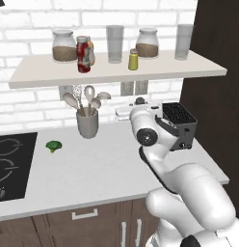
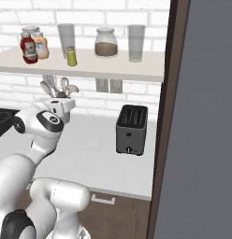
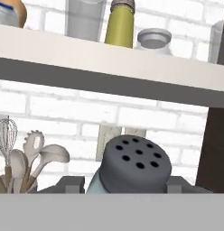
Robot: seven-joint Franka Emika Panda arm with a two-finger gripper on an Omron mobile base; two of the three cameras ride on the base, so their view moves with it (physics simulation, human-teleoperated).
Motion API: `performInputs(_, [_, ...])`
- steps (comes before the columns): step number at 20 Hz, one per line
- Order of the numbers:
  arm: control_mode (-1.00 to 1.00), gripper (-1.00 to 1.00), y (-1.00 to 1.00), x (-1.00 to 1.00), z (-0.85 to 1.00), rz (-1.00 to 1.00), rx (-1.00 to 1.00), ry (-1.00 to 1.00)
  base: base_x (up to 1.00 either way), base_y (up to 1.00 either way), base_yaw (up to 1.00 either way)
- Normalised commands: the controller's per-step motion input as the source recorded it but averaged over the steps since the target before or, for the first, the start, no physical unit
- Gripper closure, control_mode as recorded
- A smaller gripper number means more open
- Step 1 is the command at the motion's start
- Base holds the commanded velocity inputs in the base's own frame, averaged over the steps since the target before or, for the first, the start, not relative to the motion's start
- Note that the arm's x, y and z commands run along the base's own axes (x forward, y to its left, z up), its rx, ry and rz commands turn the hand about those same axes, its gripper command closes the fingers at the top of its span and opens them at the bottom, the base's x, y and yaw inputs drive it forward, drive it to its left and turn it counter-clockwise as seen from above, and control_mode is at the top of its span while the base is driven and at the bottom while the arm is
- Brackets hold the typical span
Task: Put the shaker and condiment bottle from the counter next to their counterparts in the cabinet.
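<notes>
Lifting the shaker (image 3: 132, 167) up past the cabinet (image 1: 116, 72) is where trouble looks most likely: the shelf's front edge sits directly above the hand, and a rise too close to the wall could knock the perforated cap against its underside and twist the shaker loose. Once above the board, a careless sideways sweep could topple the yellow-green shaker (image 1: 133, 60) or the tall glass (image 1: 114, 43) just left of it. The gripper (image 3: 125, 182) is pinching the shaker between its fingers, low over the far part of the counter (image 1: 107, 169), between the utensil crock (image 1: 87, 123) and the toaster (image 1: 178, 124). The shaker shows a pale blue-grey body under a darker grey, round cap dotted with holes, standing roughly upright in the grasp. The condiment bottle (image 1: 83, 54) already stands on the shelf's left part, touching or just beside the orange bottle (image 2: 41, 45).
</notes>
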Motion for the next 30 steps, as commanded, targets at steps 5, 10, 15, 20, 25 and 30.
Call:
performInputs(5, [-1.00,1.00,0.10,-0.21,0.74,0.12,0.03,0.00,0.00,0.00,0.00])
performInputs(10, [-1.00,1.00,0.11,-0.74,0.46,0.12,0.00,0.00,0.00,0.00,0.00])
performInputs(15, [-1.00,1.00,0.21,-0.54,0.67,0.12,0.00,0.00,0.00,0.00,0.00])
performInputs(20, [-1.00,1.00,0.13,-0.12,0.96,0.06,0.00,0.00,0.00,0.00,0.00])
performInputs(25, [-1.00,1.00,0.19,-0.01,0.58,0.04,0.00,0.05,0.00,0.00,0.00])
performInputs(30, [-1.00,1.00,0.09,0.33,0.05,-0.05,0.00,0.26,0.00,0.00,0.00])
